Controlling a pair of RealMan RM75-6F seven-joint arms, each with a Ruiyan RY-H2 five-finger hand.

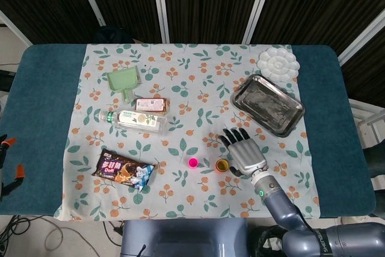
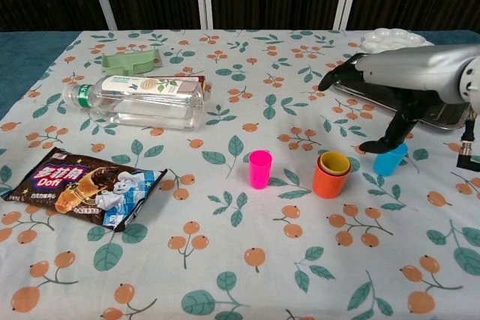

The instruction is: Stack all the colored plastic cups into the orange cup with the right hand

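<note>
The orange cup (image 2: 330,181) is seen standing upright on the floral cloth (image 2: 225,260) that covers the bench (image 1: 42,118), and a yellow cup (image 2: 334,163) is nested inside it, only the yellow rim showing above the orange wall; a darker rim appears to be sandwiched between the two, though the chest view is too coarse for that to be settled. The right hand (image 2: 390,80) is held above and to the right of this stack, its fingers spread apart and nothing gripped in them. One dark fingertip (image 2: 384,145) is seen just beside or on the rim of a blue cup (image 2: 389,159), which stands upright near the orange cup; whether contact is made cannot be told. A pink cup (image 2: 260,168) is left standing alone, to the left of the stack and apart from it. In the head view the hand (image 1: 245,156) is found just right of the stacked cups (image 1: 222,165). Further off, a clear bottle (image 2: 142,101) lies on its side, a snack packet (image 2: 82,187) lies below it, and a metal tray (image 1: 267,105) and a white palette (image 1: 278,64) are set at the far right. The left hand is shown only at the far left edge of the head view.
</note>
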